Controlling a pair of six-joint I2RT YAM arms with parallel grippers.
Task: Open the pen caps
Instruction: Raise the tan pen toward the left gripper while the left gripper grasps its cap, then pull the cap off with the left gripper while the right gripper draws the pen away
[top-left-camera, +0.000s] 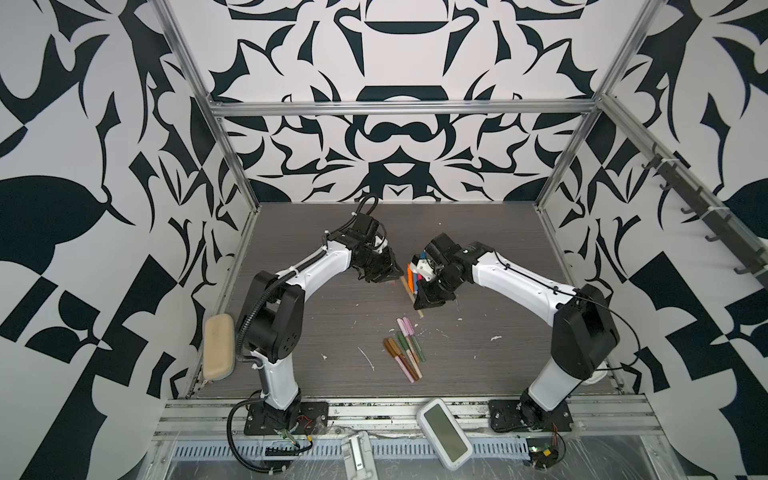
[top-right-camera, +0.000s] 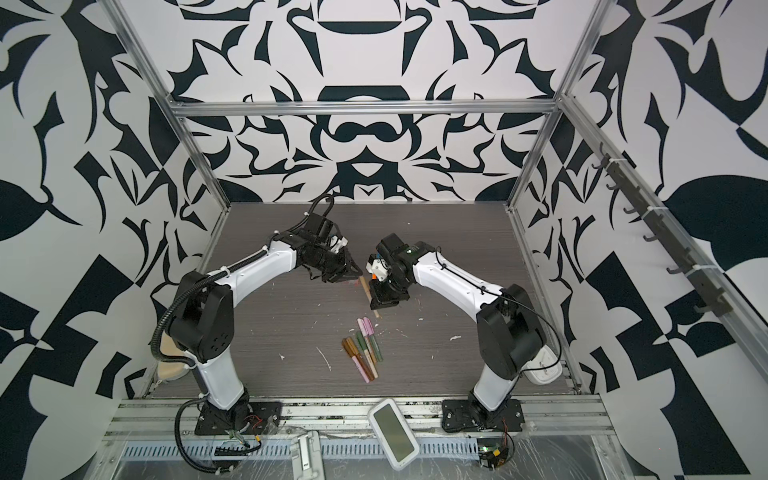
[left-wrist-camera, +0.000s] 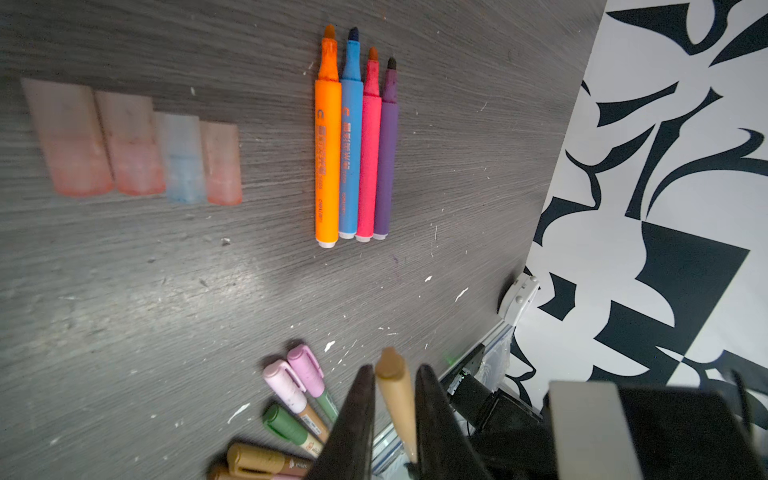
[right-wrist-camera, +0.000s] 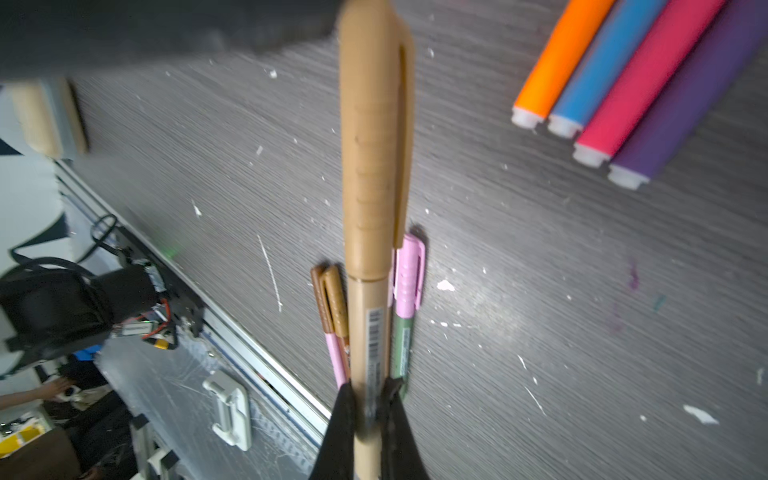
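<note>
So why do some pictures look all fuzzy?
Right wrist view: the tan pen is too near the lens, so it smears; left wrist view: the translucent caps look soft and the table shines; both top views are sharp.

Tabletop (left-wrist-camera: 124, 291) looked wood-grain laminate, matt, faint sheen in patches, white-flecked. Tan pen (right-wrist-camera: 357, 328) was smooth matt plastic, cap (right-wrist-camera: 374, 124) ribbed. Four uncapped pens (left-wrist-camera: 349, 158) had matt plastic barrels, felt tips (left-wrist-camera: 329, 32). Loose caps (left-wrist-camera: 133, 145) were frosted translucent plastic. Frame rail (top-left-camera: 399, 109) looked brushed metal. Arm shells (top-left-camera: 328, 261) looked smooth plastic.
</note>
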